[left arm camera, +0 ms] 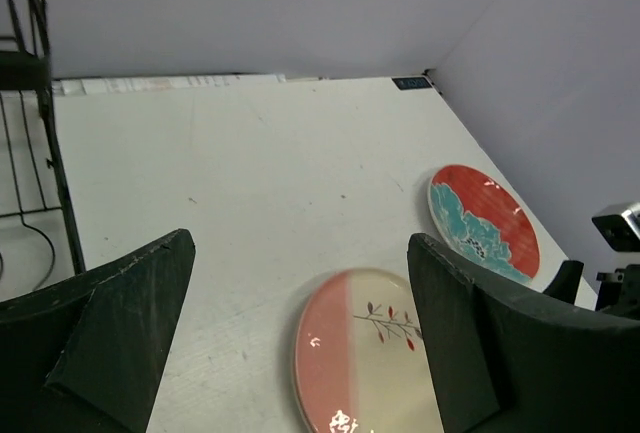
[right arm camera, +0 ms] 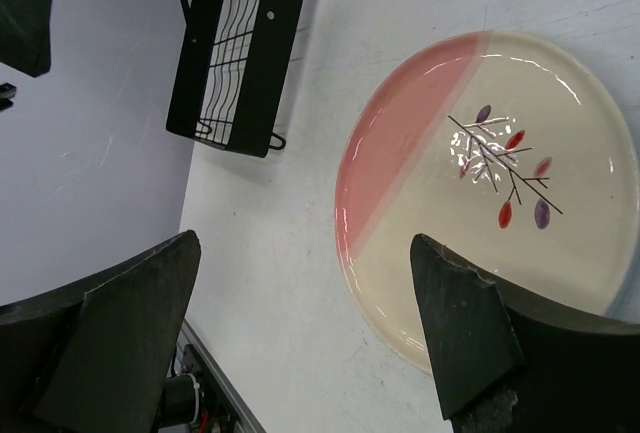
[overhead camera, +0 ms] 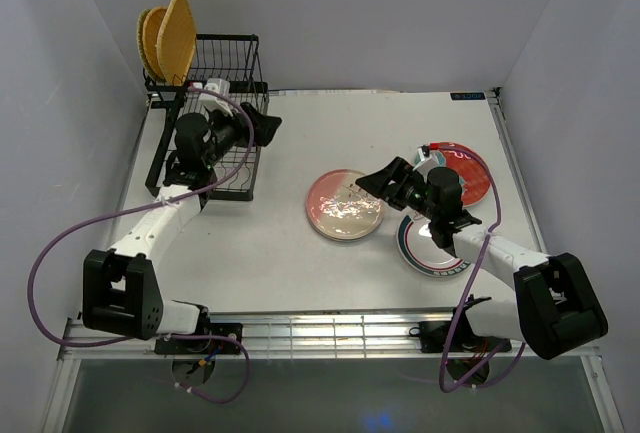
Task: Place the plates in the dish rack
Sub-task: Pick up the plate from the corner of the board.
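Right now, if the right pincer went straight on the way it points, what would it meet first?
Most likely the dish rack, beyond the round pink-and-cream glazed plate with a twig motif, flat on the table below the open right pincer; depth is unclear.

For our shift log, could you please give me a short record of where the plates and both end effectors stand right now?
Racked: two yellow-orange plates, upright at the dish rack's rear
On table: pink-and-white plate, red-and-teal plate, green-ringed plate
Left end effector: open, empty, beside the rack
Right end effector: open, empty, at the pink-and-white plate's edge
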